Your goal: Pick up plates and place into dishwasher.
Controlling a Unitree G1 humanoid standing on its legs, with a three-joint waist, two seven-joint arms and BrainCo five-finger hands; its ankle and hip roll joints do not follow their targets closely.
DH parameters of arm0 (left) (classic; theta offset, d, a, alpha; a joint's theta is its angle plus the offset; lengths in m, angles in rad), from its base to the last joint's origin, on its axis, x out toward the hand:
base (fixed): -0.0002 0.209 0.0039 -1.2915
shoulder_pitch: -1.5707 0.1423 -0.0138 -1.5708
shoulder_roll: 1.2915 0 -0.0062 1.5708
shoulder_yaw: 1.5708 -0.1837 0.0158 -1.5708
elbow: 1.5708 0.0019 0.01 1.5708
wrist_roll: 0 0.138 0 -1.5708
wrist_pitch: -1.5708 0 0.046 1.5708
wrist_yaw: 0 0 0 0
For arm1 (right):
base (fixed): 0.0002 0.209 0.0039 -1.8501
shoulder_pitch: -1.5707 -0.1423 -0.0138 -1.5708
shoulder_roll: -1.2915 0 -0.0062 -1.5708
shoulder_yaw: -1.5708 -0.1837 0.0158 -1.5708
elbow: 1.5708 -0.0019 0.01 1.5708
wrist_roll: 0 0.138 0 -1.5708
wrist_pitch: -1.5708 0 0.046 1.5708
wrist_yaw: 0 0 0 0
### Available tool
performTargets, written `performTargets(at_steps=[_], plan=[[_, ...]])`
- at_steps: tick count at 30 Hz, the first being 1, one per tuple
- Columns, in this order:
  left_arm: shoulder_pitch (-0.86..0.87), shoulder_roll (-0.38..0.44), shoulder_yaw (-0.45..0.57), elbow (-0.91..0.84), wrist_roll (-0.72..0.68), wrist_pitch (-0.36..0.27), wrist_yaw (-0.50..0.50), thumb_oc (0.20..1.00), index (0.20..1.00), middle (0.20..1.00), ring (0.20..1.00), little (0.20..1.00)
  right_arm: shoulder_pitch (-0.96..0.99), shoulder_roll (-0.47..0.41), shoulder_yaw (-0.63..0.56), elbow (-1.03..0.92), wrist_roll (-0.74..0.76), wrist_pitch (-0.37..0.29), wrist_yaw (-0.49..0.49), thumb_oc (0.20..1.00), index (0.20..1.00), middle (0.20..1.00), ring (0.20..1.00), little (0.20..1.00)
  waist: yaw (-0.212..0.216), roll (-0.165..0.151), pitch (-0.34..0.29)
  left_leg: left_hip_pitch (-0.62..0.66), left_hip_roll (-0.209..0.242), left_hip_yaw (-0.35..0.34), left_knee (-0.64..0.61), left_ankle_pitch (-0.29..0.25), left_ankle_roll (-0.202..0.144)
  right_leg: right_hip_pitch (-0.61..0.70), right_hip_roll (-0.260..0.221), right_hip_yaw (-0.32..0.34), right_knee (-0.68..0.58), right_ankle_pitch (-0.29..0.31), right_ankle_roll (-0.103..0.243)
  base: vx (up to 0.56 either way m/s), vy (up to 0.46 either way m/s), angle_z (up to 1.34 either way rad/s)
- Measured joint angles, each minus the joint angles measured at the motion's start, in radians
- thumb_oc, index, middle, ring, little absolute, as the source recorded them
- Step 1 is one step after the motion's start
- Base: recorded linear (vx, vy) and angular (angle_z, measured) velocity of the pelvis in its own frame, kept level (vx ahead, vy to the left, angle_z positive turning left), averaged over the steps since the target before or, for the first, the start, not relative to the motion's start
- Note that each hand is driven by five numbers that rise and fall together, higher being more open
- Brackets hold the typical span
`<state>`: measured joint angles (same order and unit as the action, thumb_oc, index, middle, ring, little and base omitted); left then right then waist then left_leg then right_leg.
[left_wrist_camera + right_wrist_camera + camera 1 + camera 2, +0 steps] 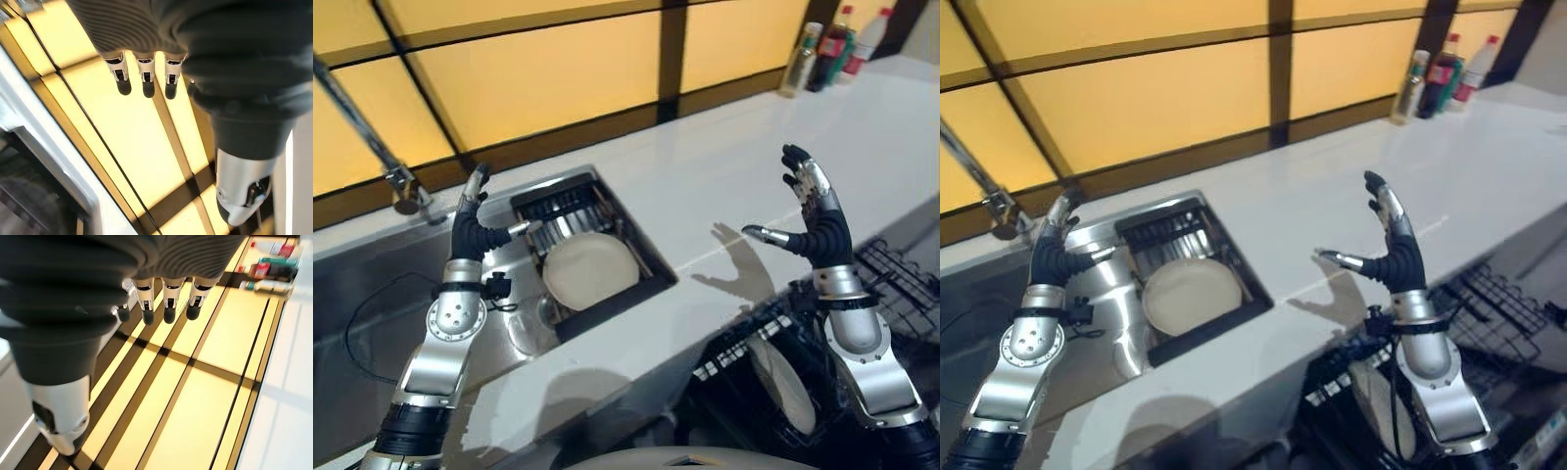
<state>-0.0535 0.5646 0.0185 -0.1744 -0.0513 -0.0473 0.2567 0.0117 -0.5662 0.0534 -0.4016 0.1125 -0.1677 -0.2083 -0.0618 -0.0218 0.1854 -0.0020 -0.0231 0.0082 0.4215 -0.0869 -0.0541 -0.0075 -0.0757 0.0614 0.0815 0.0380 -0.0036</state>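
Observation:
A cream plate [590, 270] lies flat on a black rack [570, 208] inside the steel sink [509, 333]. Another cream plate [781, 384] stands on edge in the black dishwasher rack [891, 284] below the counter's front. My left hand [472, 227] is raised over the sink, just left of the flat plate, fingers straight and holding nothing. My right hand [815, 211] is raised above the counter edge and the dishwasher rack, fingers spread and empty. In the wrist views the left hand's fingers [143, 73] and the right hand's fingers [168, 303] point at the yellow wall.
A white counter [754, 147] runs to the right of the sink. Four bottles [832, 49] stand at its far right corner. A steel tap [372, 142] rises at the sink's back left. Yellow wall panels [558, 69] with dark strips back the counter.

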Motion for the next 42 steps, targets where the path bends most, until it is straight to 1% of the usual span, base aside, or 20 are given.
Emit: performTargets(at_steps=[1,2,3,4,5,6,7,8,9,10,11,14,15,19,21,23,28,32,36,42], plan=[[0.015,0.001,-0.002,0.001,0.000,0.003,-0.001,1.000,1.000,1.000,1.000,1.000,-0.017,-0.002,0.010,0.010,0.000,-0.001,0.002,1.000,1.000,1.000,1.000,1.000,0.024,0.001,0.002,0.009,-0.053,-0.052,-0.026,-0.013,0.022,-0.025,0.004,0.058,0.007,0.006,-0.008,0.12,0.052,-1.17],[0.017,0.002,-0.002,0.005,0.000,0.008,-0.002,1.000,1.000,1.000,1.000,1.000,-0.034,0.000,0.022,0.030,0.000,0.000,-0.001,1.000,1.000,1.000,1.000,1.000,0.026,0.002,0.002,0.012,-0.087,-0.096,-0.058,-0.027,0.050,-0.037,0.009,0.102,0.006,0.020,-0.005,0.15,0.088,-1.04],[0.016,0.004,-0.002,0.007,0.000,0.015,-0.003,1.000,1.000,1.000,1.000,1.000,-0.050,-0.004,0.036,0.048,0.000,0.004,-0.002,1.000,1.000,1.000,1.000,1.000,0.025,0.009,0.003,0.035,-0.114,-0.122,-0.129,-0.038,0.070,-0.052,0.015,0.119,0.016,0.021,-0.004,0.15,0.086,-0.74],[0.015,0.006,-0.002,0.007,0.000,0.018,-0.002,1.000,1.000,1.000,1.000,1.000,-0.056,-0.008,0.041,0.053,0.000,0.009,-0.001,1.000,1.000,1.000,1.000,1.000,0.024,0.023,0.002,0.051,-0.137,-0.158,-0.200,-0.063,0.104,-0.071,0.038,0.146,0.014,0.031,0.018,0.16,0.093,-0.95],[0.019,0.007,-0.001,0.010,0.000,0.027,-0.001,1.000,1.000,1.000,1.000,1.000,-0.068,-0.015,0.045,0.055,0.000,0.015,0.001,1.000,1.000,1.000,1.000,1.000,0.042,0.071,-0.012,0.062,-0.152,-0.275,-0.289,-0.105,0.164,-0.099,0.084,0.184,-0.001,0.037,0.038,0.10,0.058,-1.58],[0.020,0.007,0.013,0.024,0.000,0.037,0.001,1.000,1.000,1.000,1.000,1.000,-0.096,-0.009,0.055,0.070,0.000,0.019,0.004,1.000,1.000,1.000,1.000,1.000,0.101,0.112,0.003,0.061,-0.126,-0.263,-0.308,-0.059,0.161,-0.142,0.139,0.183,0.126,0.018,0.013,0.09,0.073,-2.07],[0.046,0.016,0.015,0.039,0.000,0.058,0.007,1.000,1.000,1.000,1.000,1.000,-0.103,-0.009,0.077,0.075,0.000,0.032,0.005,1.000,1.000,1.000,1.000,1.000,0.125,0.128,0.008,0.060,-0.099,-0.217,-0.303,-0.038,0.184,-0.179,0.178,0.158,0.336,-0.074,-0.006,0.08,0.089,-1.78],[0.065,0.035,0.015,0.043,-0.001,0.066,0.008,1.000,1.000,1.000,1.000,1.000,-0.098,-0.010,0.082,0.068,0.000,0.032,0.007,1.000,1.000,1.000,1.000,1.000,0.121,0.105,0.002,0.070,-0.113,-0.217,-0.304,-0.035,0.169,-0.164,0.163,0.143,0.405,-0.146,0.007,0.06,0.115,-1.22],[0.072,0.066,0.015,0.054,-0.005,0.070,0.009,1.000,1.000,1.000,1.000,1.000,-0.099,-0.009,0.079,0.067,0.000,0.035,0.004,1.000,1.000,1.000,1.000,1.000,0.119,0.064,-0.009,0.075,-0.141,-0.216,-0.311,-0.008,0.138,-0.113,0.122,0.148,0.351,-0.238,0.010,0.05,0.108,-0.73],[0.065,0.069,0.013,0.092,-0.007,0.075,0.011,1.000,1.000,1.000,1.000,1.000,-0.105,-0.010,0.075,0.072,0.001,0.043,-0.001,1.000,1.000,1.000,1.000,1.000,0.117,0.071,-0.005,0.074,-0.135,-0.237,-0.305,0.013,0.120,-0.088,0.125,0.143,0.299,-0.222,-0.020,0.05,0.114,-0.61],[0.066,0.072,0.012,0.117,-0.011,0.082,0.012,1.000,1.000,1.000,1.000,1.000,-0.097,-0.008,0.075,0.071,0.001,0.050,-0.008,1.000,1.000,1.000,1.000,1.000,0.104,0.081,-0.010,0.077,-0.122,-0.245,-0.313,0.020,0.107,-0.072,0.132,0.139,0.259,-0.203,-0.023,0.08,0.102,-0.31],[0.057,0.084,0.013,0.130,-0.041,0.088,0.020,1.000,1.000,1.000,1.000,1.000,-0.072,-0.024,0.059,0.056,0.018,0.058,-0.010,1.000,1.000,1.000,1.000,1.000,0.056,0.084,-0.020,0.078,-0.113,-0.241,-0.353,0.048,0.108,-0.072,0.131,0.134,0.217,-0.179,-0.018,0.09,0.085,-0.02],[0.054,0.084,0.013,0.130,-0.051,0.092,0.019,1.000,1.000,1.000,1.000,1.000,-0.066,-0.026,0.049,0.056,0.019,0.059,-0.008,1.000,1.000,1.000,1.000,1.000,0.048,0.088,-0.022,0.078,-0.111,-0.239,-0.360,0.050,0.109,-0.071,0.131,0.134,0.207,-0.176,-0.016,0.09,0.044,-0.13],[0.050,0.083,0.019,0.147,-0.077,0.104,0.017,1.000,1.000,1.000,1.000,1.000,-0.037,-0.036,0.006,0.056,0.036,0.062,0.001,1.000,1.000,1.000,1.000,1.000,0.043,0.110,-0.040,0.082,-0.099,-0.229,-0.380,0.051,0.111,-0.054,0.132,0.129,0.150,-0.153,-0.015,0.09,0.037,-0.07],[0.046,0.082,0.027,0.187,-0.091,0.117,0.013,1.000,1.000,1.000,1.000,1.000,-0.035,-0.036,0.001,0.056,0.039,0.068,0.004,1.000,1.000,1.000,1.000,1.000,0.041,0.117,-0.044,0.100,-0.093,-0.230,-0.389,0.051,0.111,-0.027,0.133,0.127,0.125,-0.139,-0.023,0.12,0.063,0.03],[0.046,0.083,0.041,0.251,-0.107,0.137,0.020,1.000,1.000,1.000,1.000,1.000,-0.038,-0.036,0.002,0.056,0.039,0.073,0.006,1.000,1.000,1.000,1.000,1.000,0.024,0.121,-0.050,0.122,-0.087,-0.230,-0.406,0.051,0.111,-0.007,0.134,0.124,0.104,-0.141,-0.021,0.13,0.075,0.04],[0.041,0.102,0.059,0.451,-0.121,0.187,0.099,1.000,1.000,1.000,1.000,1.000,-0.031,-0.045,0.000,0.057,0.040,0.107,0.013,1.000,1.000,1.000,1.000,1.000,0.014,0.132,-0.055,0.133,-0.083,-0.227,-0.421,0.052,0.112,0.000,0.136,0.124,0.093,-0.142,-0.018,0.08,0.078,-0.01],[0.040,0.153,0.092,0.546,-0.119,0.234,0.110,1.000,1.000,1.000,1.000,1.000,-0.024,-0.088,0.000,0.056,0.066,0.125,0.029,1.000,1.000,1.000,1.000,1.000,-0.001,0.146,-0.047,0.132,-0.082,-0.225,-0.425,0.053,0.114,-0.005,0.135,0.122,0.095,-0.143,-0.018,0.05,0.110,-0.02],[0.036,0.171,0.107,0.639,-0.119,0.280,0.094,1.000,1.000,1.000,1.000,1.000,-0.025,-0.145,-0.002,0.056,0.078,0.136,0.030,1.000,1.000,1.000,1.000,1.000,-0.003,0.180,-0.020,0.122,-0.087,-0.204,-0.427,0.056,0.117,-0.034,0.123,0.103,0.118,-0.146,-0.012,0.00,0.165,-0.15],[-0.020,0.178,0.079,0.714,-0.119,0.297,0.006,1.000,1.000,1.000,1.000,1.000,-0.045,-0.197,-0.002,0.057,0.078,0.167,0.041,1.000,1.000,1.000,1.000,1.000,-0.010,0.209,0.034,0.074,-0.095,-0.185,-0.425,0.071,0.116,-0.109,0.116,0.106,0.169,-0.151,-0.006,-0.03,0.179,-0.08]])
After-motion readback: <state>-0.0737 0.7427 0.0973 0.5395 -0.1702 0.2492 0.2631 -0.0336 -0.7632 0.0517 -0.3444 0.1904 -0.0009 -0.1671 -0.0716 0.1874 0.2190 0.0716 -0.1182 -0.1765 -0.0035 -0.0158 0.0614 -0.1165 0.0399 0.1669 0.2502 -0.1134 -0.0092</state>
